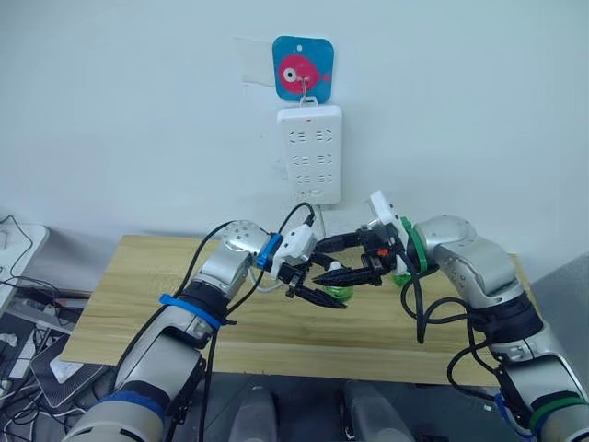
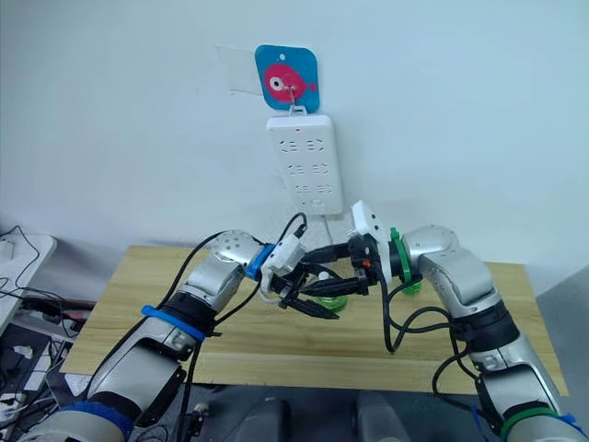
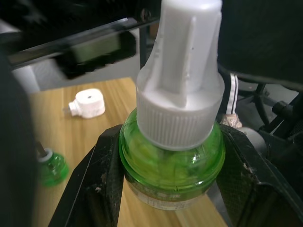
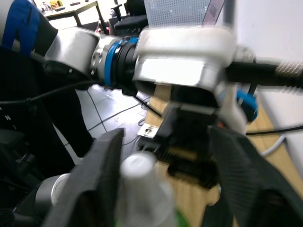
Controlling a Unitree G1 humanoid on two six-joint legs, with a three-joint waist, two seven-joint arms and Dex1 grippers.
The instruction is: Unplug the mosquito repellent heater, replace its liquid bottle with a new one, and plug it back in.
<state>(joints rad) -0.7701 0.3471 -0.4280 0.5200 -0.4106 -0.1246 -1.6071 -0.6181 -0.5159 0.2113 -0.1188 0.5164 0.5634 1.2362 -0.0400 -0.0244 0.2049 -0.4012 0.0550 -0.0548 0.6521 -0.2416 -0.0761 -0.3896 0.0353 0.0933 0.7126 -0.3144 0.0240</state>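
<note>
Above a pale wooden surface, the robot's two arms meet in front of a white power strip that hangs on the wall beneath a blue square hook plate bearing a pink fish. The left claw is closed on a green liquid bottle: in the left wrist view its two black fingers press against either side of the bottle's translucent green body, with the ribbed white cap standing upright above them. The right claw reaches in from the opposite side to the same spot, its fingers spread to either side of the bottle's white cap without clearly touching it, as the right wrist view shows; the bottle is held above the wood, not resting on it.

The mosquito repellent heater, a small rounded white unit with a hole in its top, lies on the surface well apart from the power strip, unplugged and with no bottle attached. A second green bottle stands on the wood near it. This bottle's green shows on the surface just behind the right wrist.
</note>
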